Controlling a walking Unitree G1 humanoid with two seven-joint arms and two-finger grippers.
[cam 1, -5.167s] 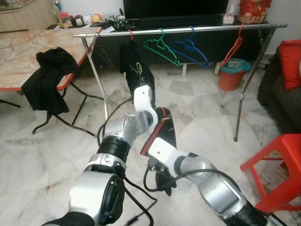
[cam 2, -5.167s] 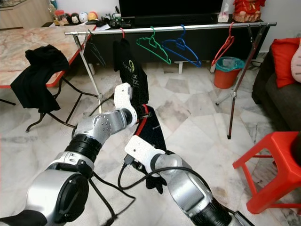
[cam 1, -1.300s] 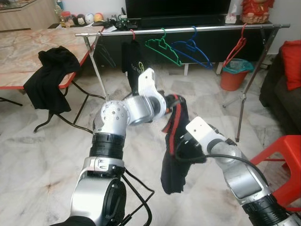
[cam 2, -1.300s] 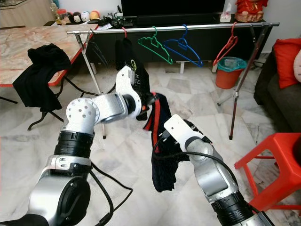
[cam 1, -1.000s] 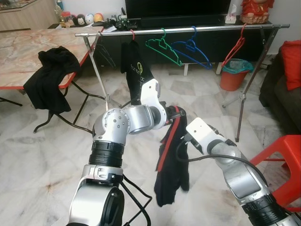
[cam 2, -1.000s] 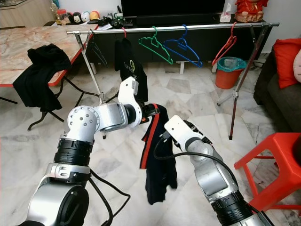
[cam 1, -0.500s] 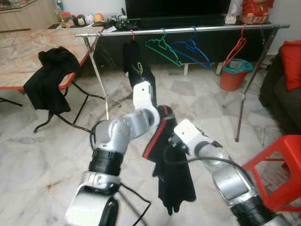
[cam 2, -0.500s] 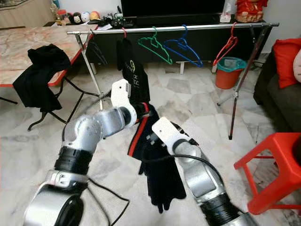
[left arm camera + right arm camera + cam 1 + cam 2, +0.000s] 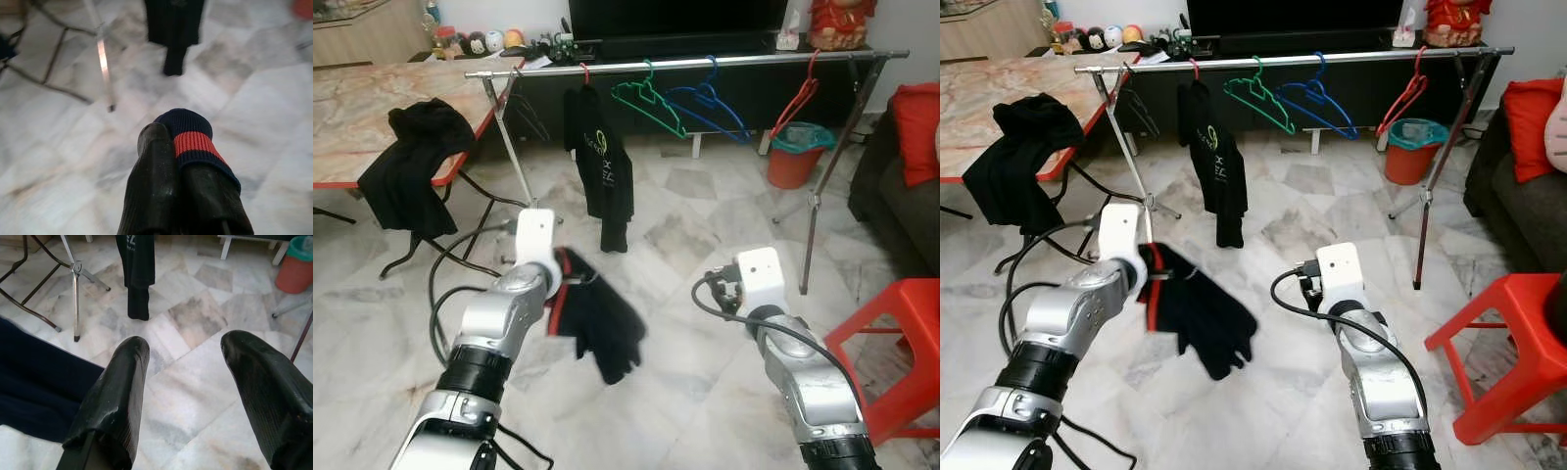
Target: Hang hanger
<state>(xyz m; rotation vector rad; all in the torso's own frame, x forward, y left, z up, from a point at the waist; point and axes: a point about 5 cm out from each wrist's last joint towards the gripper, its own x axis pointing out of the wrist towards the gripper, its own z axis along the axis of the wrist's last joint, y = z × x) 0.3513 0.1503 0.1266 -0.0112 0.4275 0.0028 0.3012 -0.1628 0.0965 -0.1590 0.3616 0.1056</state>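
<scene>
My left gripper is shut on the navy, red-striped edge of a dark garment, which hangs from it low over the floor at the left. The right gripper is open with nothing between its fingers, to the right of the garment and apart from it. Behind stands a silver clothes rail. On it hang a black shirt on a red hanger, a bare green hanger, a blue hanger and a red hanger.
A marble-topped table with a black cloth draped over its edge stands at the left. A red stool is close on the right, with a dark sofa behind it. An orange bucket sits behind the rail's right leg.
The right gripper has let go of the dark garment and drawn back to the right. My left gripper has swung left and lower, carrying the garment with it.
</scene>
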